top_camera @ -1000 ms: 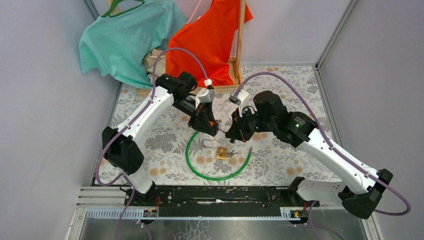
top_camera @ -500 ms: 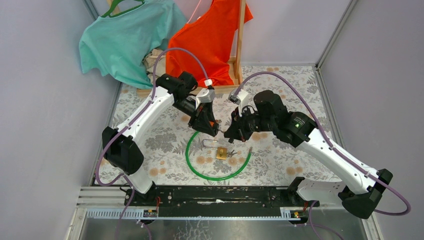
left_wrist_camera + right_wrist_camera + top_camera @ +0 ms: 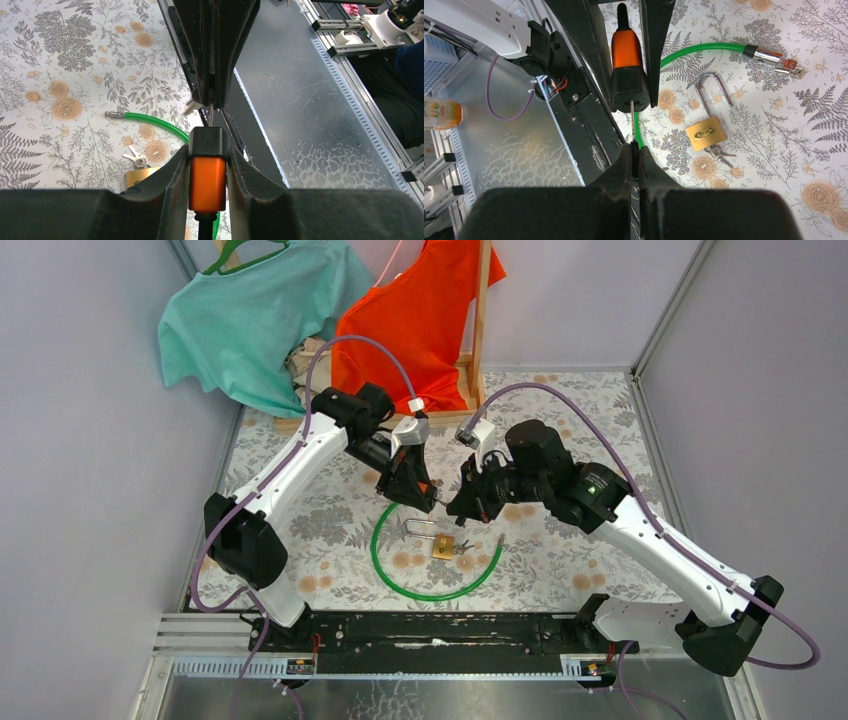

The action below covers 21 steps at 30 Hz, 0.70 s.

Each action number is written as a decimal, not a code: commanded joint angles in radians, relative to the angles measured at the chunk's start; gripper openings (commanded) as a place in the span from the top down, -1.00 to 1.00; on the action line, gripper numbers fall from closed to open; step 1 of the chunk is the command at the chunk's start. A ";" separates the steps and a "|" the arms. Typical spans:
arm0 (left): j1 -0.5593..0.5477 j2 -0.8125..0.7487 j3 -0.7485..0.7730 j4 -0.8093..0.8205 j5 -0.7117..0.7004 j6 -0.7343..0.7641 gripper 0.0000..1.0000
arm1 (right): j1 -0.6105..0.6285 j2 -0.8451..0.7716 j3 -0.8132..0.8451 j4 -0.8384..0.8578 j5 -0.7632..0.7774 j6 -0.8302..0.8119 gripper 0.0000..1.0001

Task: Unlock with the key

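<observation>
My left gripper is shut on an orange-and-black padlock, held above the floral mat. In the right wrist view the padlock sits between the left fingers. My right gripper is shut on a small dark key; its thin blade points into the black end of the padlock. A green cable lock lies on the mat. A brass padlock with its shackle open and keys hanging lies inside the cable loop.
A teal shirt and an orange shirt hang on a wooden rack at the back. Grey walls close both sides. A black rail and metal ledge run along the near edge.
My right gripper has shifted slightly left toward the left gripper with the key. The left arm and padlock have not moved.
</observation>
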 commanded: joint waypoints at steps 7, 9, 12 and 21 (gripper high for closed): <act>-0.004 -0.015 0.041 -0.015 0.069 -0.027 0.97 | 0.007 -0.017 -0.041 0.057 0.005 -0.002 1.00; -0.003 -0.015 0.046 -0.015 0.069 -0.030 0.97 | 0.007 -0.024 -0.046 0.051 0.013 -0.002 1.00; -0.003 -0.018 0.049 -0.015 0.069 -0.032 0.97 | 0.008 -0.036 -0.048 0.040 0.022 -0.004 1.00; -0.003 -0.016 0.044 -0.016 0.053 -0.026 0.96 | 0.007 -0.030 0.013 -0.016 0.045 -0.025 1.00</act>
